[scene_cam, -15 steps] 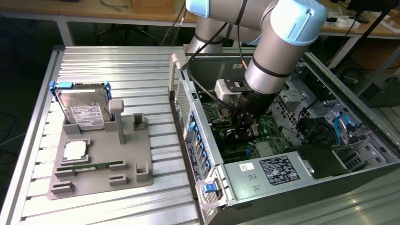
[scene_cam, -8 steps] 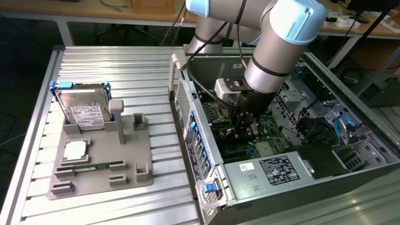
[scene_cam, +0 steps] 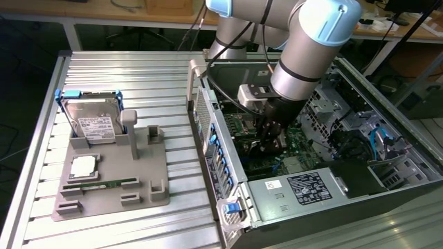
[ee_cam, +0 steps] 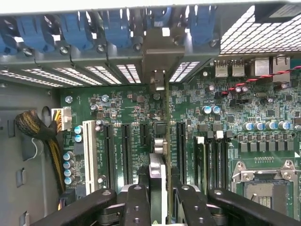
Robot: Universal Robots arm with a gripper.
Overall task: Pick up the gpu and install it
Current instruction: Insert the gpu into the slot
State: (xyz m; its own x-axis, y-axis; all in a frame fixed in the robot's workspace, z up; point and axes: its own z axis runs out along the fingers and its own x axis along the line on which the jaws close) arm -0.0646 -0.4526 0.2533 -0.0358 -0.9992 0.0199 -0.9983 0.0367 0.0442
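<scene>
The gpu [ee_cam: 160,141] stands on edge inside the open computer case [scene_cam: 229,155], seen edge-on in the wrist view among the black expansion slots [ee_cam: 126,150] of the green motherboard [ee_cam: 235,108]. Its metal bracket end [ee_cam: 157,52] reaches the case's rear slot wall, beneath the blue clips. My gripper [ee_cam: 160,200] is shut on the gpu, with a black finger [ee_cam: 136,205] on each side of the card. In the exterior view the gripper [scene_cam: 271,139] reaches down into the case over the motherboard. Whether the card's edge sits fully in a slot is hidden.
A grey fixture [scene_cam: 138,176] on the slatted table at the exterior view's left holds a hard drive with blue rails [scene_cam: 93,122], a processor [scene_cam: 83,166] and a memory stick [scene_cam: 100,183]. The power supply [scene_cam: 304,189] and cables [ee_cam: 35,129] crowd the case.
</scene>
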